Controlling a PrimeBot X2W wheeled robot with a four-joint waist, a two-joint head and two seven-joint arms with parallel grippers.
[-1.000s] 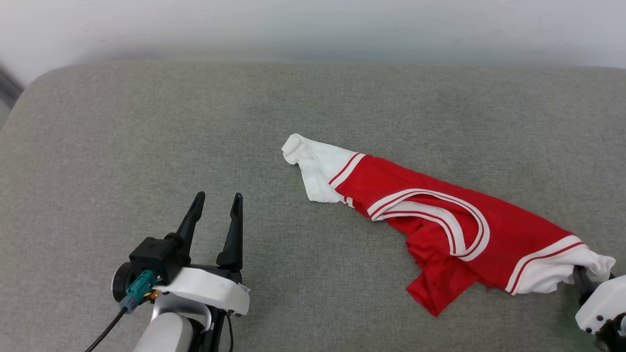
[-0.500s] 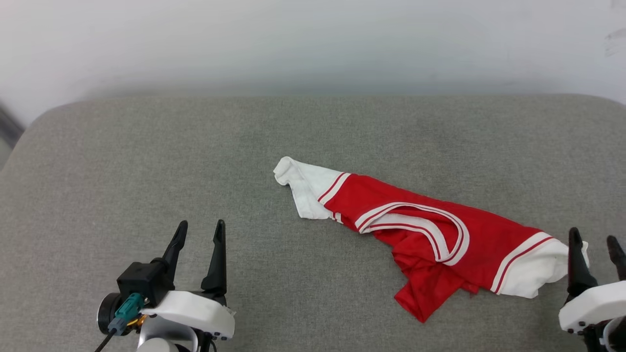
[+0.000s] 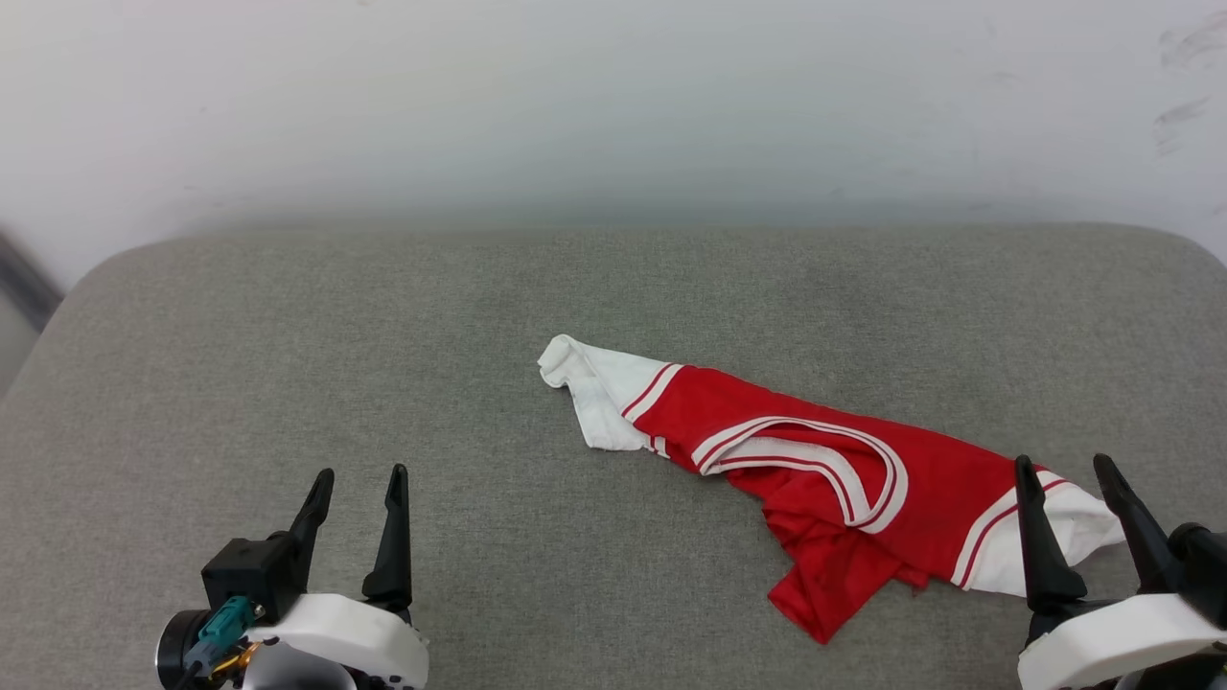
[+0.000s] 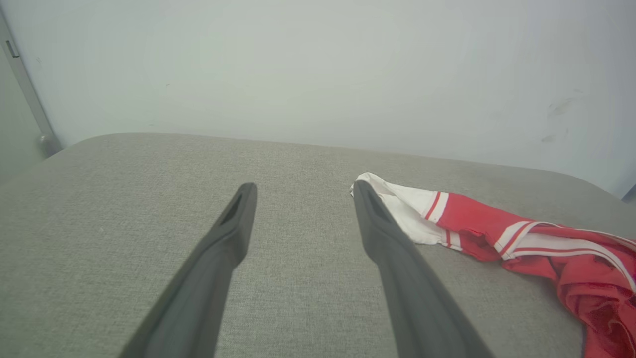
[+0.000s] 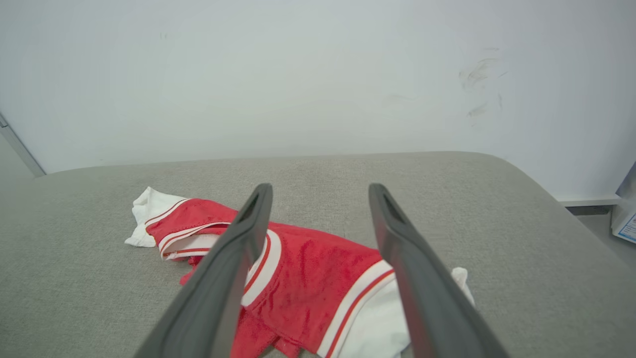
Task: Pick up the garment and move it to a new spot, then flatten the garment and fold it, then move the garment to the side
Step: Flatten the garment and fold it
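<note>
Plainly, both grippers stood spread wide and held nothing. The left gripper [image 3: 361, 471] hung over bare grey cushion [image 3: 288, 364], fingers pointing toward the wall [image 3: 575, 115], with only upholstery between them. The garment [image 3: 939, 479] lay well off to this gripper's right, crumpled into a long band on the cushion. Its nearest part was a white sleeve end [image 3: 594, 393], ahead of the left fingertips and to their right, apart from them. In the left wrist view that sleeve end [image 4: 397, 199] showed just past the tip of the right-hand finger, yet the head view showed open cushion between the two.

The right gripper [image 3: 1063, 461] stood at the garment's other end. The second white sleeve end [image 3: 1083, 522] lay under and between its fingers, and the red-and-white trim [image 3: 987, 537] lay just left of its left finger. Whether the fingers touched the cloth could not be told. In the right wrist view the red body [image 5: 318, 268] ran ahead of this gripper and off to its left. The looped striped collar [image 3: 824, 458] lay further left of that finger, and the first sleeve end lay furthest left. A red flap [image 3: 815, 604] stuck out toward the robot, left of the right gripper and apart from it.
</note>
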